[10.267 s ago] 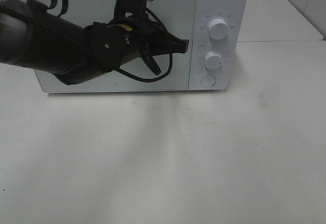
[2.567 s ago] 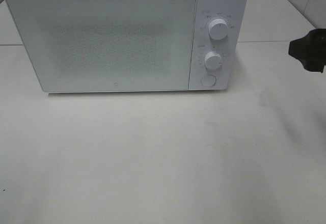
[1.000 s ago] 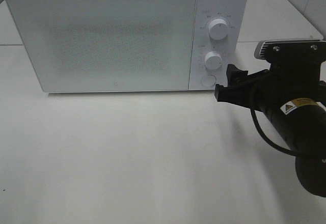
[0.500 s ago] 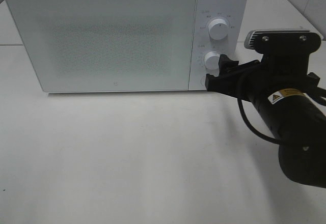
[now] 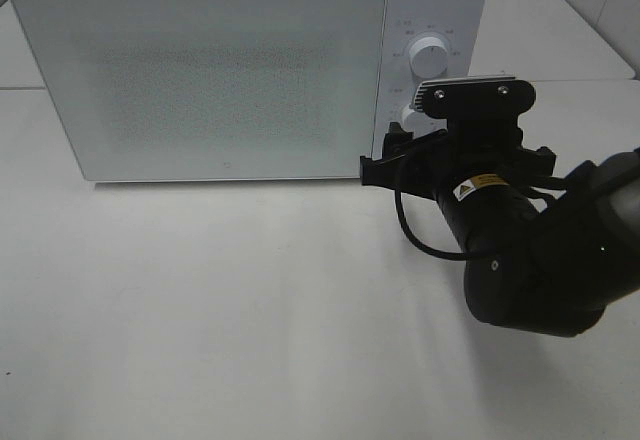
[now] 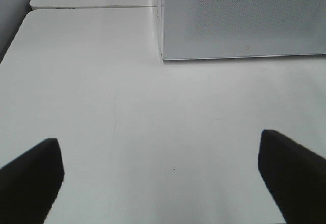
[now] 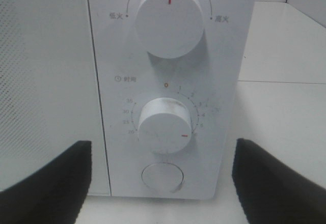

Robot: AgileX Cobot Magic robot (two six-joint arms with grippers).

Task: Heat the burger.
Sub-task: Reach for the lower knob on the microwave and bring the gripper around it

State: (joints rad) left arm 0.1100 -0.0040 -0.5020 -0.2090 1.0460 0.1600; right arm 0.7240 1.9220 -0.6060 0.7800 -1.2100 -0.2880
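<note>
The white table [image 5: 200, 300] runs wide and bare in front of the microwave [image 5: 210, 70], with open room along the whole front and more off its right side, where a seam crosses the top. The microwave stands at the back, its meshed door [image 5: 220, 80] shut flush. Where the burger is cannot be told: no view shows it, and the door hides the inside. The right arm [image 5: 540, 260] reaches in from the right, low over the table, and covers the lower part of the control panel. The right gripper [image 5: 380, 157] is spread wide and holds nothing, facing the timer knob [image 7: 165, 124], with the round button [image 7: 162, 177] below it and the power knob [image 7: 169, 19] above. The left gripper [image 6: 159, 147], also spread wide and holding nothing, hangs over bare table near the microwave's front left corner.
</note>
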